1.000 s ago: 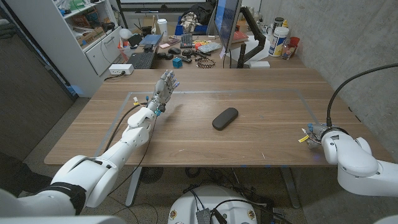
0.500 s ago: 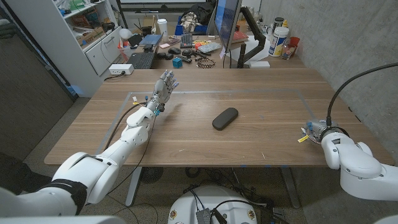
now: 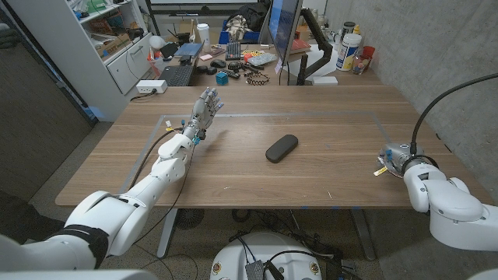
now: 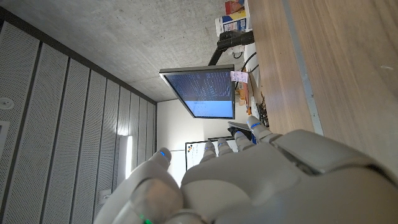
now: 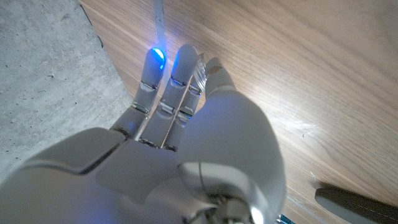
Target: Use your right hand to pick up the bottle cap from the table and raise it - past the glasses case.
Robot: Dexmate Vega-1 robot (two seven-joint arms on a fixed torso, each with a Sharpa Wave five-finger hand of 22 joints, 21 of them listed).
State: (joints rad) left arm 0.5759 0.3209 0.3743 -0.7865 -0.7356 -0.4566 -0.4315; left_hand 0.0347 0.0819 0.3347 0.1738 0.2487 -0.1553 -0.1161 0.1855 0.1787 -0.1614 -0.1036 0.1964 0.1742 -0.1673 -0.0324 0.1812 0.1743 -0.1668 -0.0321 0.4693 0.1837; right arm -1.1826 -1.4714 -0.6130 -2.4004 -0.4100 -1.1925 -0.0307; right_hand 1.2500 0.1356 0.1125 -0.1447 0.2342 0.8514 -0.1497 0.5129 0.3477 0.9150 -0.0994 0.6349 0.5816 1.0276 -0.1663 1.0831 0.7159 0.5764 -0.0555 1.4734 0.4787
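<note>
— Where's the case?
— The case [image 3: 282,148] lies mid-surface [image 3: 327,167], well apart from both arms. I can't make out a cap anywhere.
— The right robot hand [image 5: 186,93]?
— At the surface's right edge, fingers [image 5: 163,106] straight and close together, holding something small.
— And the left?
— The left robot hand [image 3: 205,106] is raised over the far left part, fingers apart, empty.

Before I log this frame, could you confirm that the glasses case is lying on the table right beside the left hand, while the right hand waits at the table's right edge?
Not quite: in the head view the glasses case lies alone near the table's middle, well apart from the left hand, which is over the far left part. The right hand is indeed at the right edge.
</note>
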